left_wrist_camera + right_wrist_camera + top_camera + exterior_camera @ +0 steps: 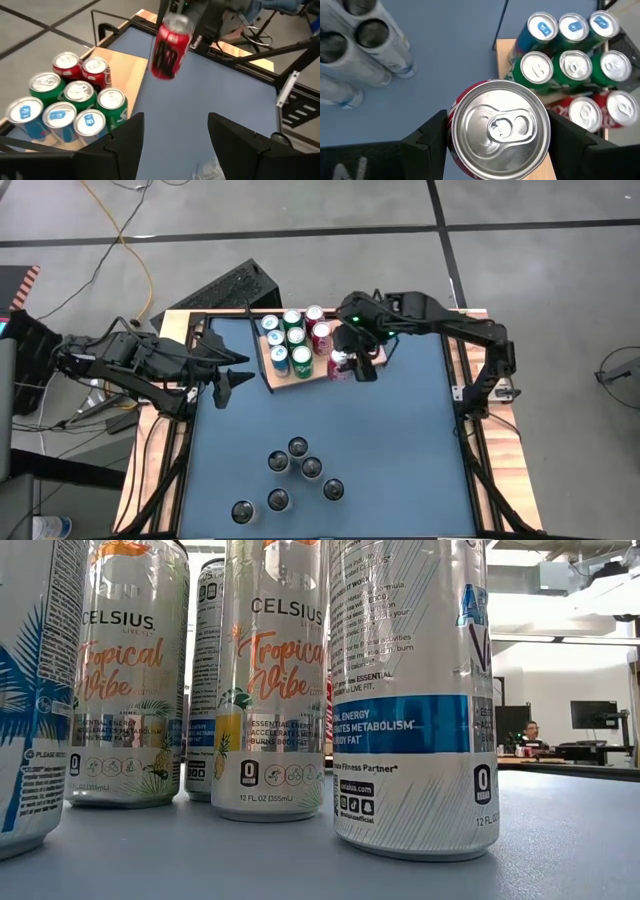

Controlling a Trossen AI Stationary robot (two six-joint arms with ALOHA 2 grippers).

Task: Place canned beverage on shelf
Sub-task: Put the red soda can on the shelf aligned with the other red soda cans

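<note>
Right gripper [495, 137] clamps a red can [169, 47] just over the shelf [275, 376] edge, beside eight cans there. Left gripper [175, 135] open, empty, by the shelf's left side. Blue tabletop [400, 450] — six tall cans [295, 470] near front; office desks behind.

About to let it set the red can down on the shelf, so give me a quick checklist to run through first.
1. Red can held in right tool: ok.
2. Can upright: not ok, tilted in left wrist view.
3. Bare spot on shelf beside the two red cans there: ok.
4. Can over that spot: cannot tell.
5. Left tool clear of the shelf: ok.
6. Silver cans out of the way: ok.
</note>
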